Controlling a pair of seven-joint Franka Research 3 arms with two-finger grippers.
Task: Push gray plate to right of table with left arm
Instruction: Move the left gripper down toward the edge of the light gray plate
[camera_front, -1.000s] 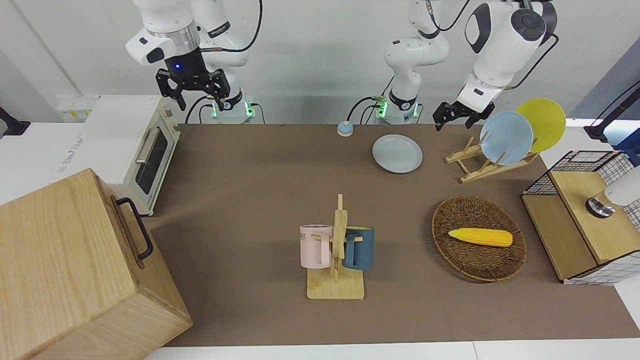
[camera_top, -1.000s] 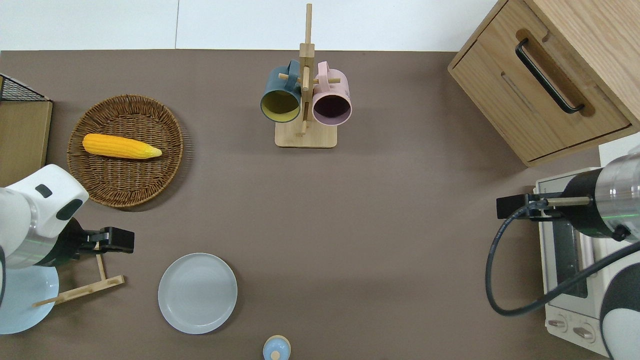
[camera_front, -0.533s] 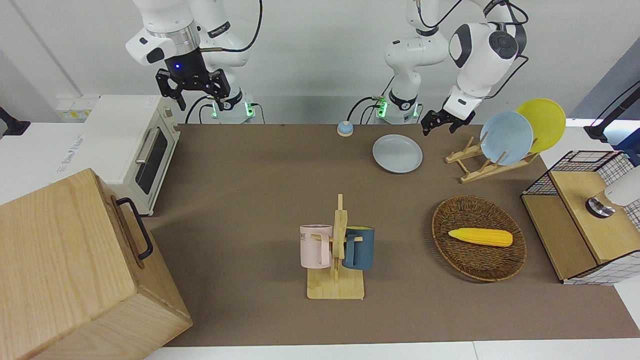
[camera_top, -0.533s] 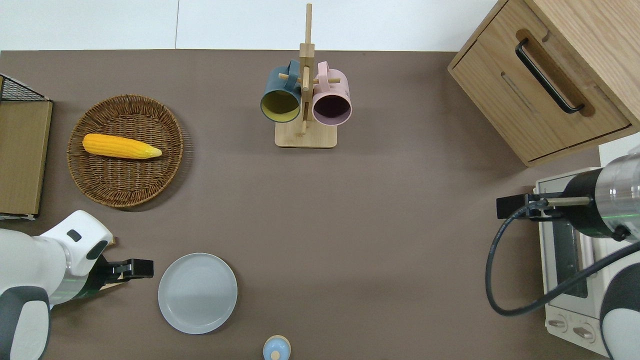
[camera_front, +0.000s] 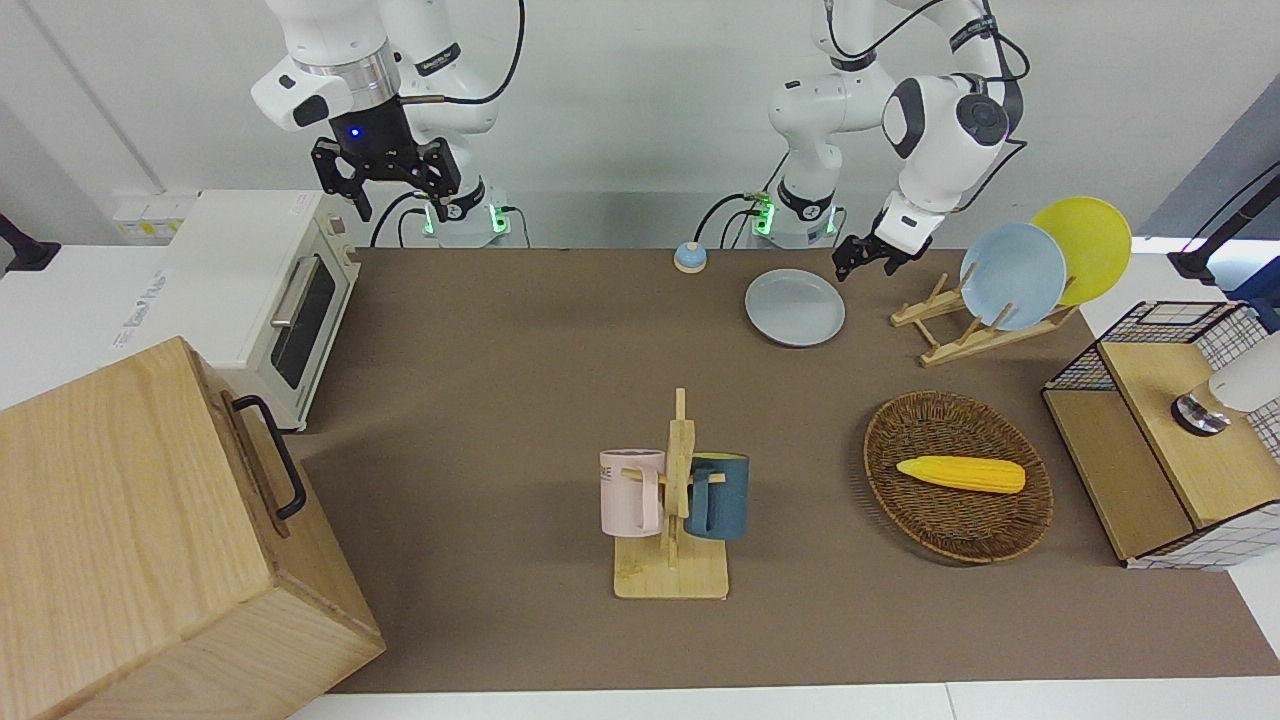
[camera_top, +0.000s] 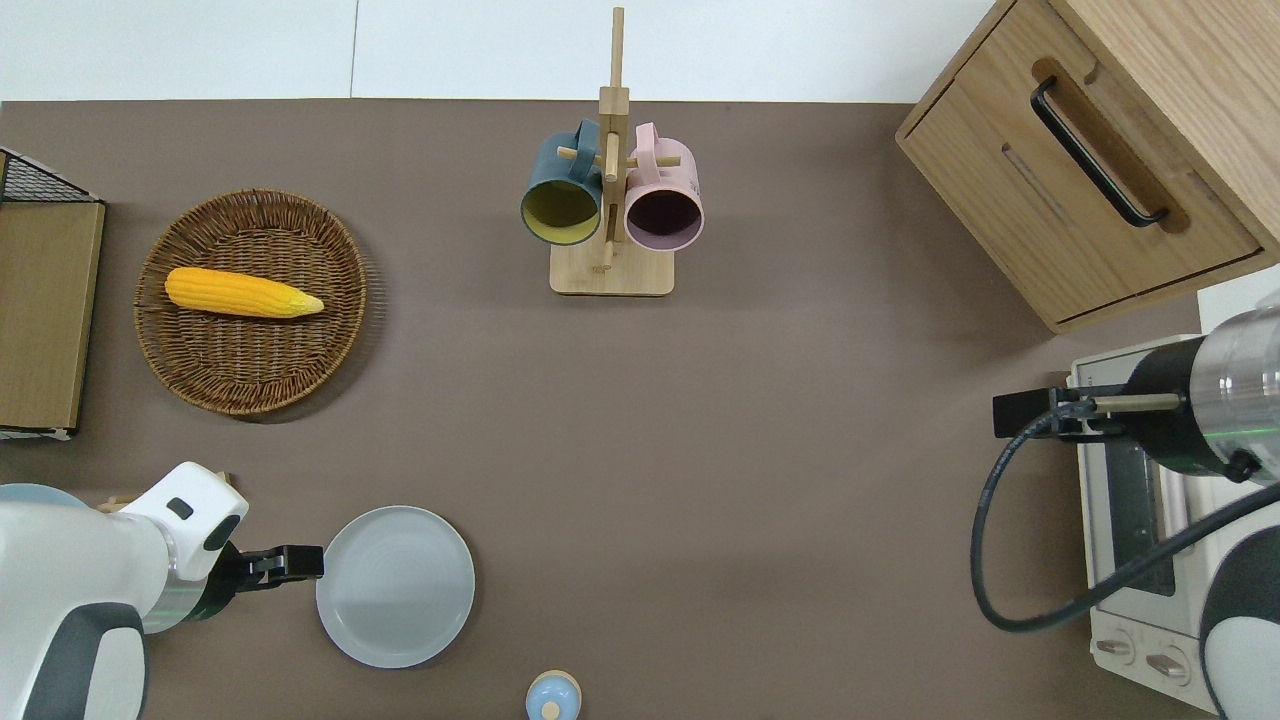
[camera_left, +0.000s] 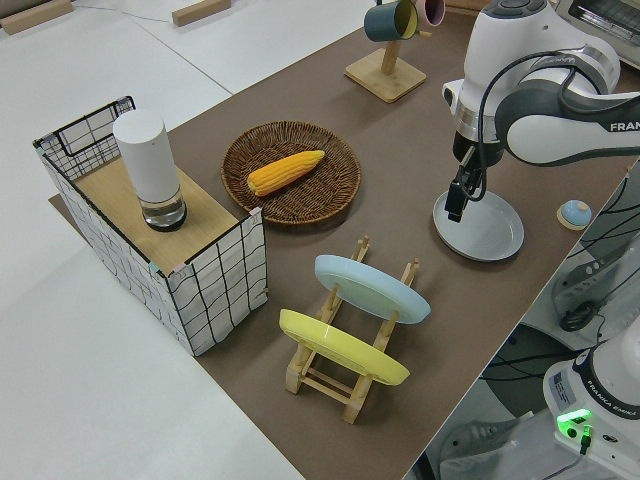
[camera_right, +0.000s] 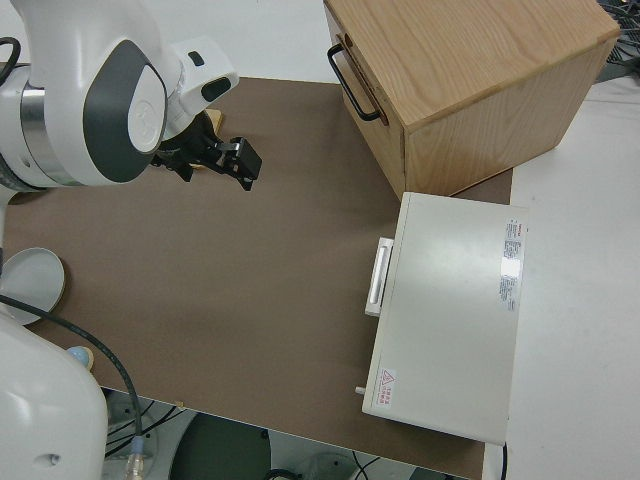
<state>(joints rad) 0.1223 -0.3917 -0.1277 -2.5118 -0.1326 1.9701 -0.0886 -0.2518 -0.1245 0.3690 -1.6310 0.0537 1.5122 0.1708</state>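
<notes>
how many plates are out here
3: the gray plate flat on the table by the left gripper; a sky-blue plate and a yellow plate upright in the wooden rack.

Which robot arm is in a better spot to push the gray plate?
The left one. Its gripper is right at the rim of the gray plate, on the side toward the left arm's end of the table. The right arm is parked.

bright, even light falls from above, so the things on the table (camera_front: 500, 400) cast only soft, short shadows, such as the faint one beside the wicker basket (camera_top: 250, 300). the matte brown surface shows no glare, though the white surroundings look washed out. all views are sharp, with slight bending at the edges.
</notes>
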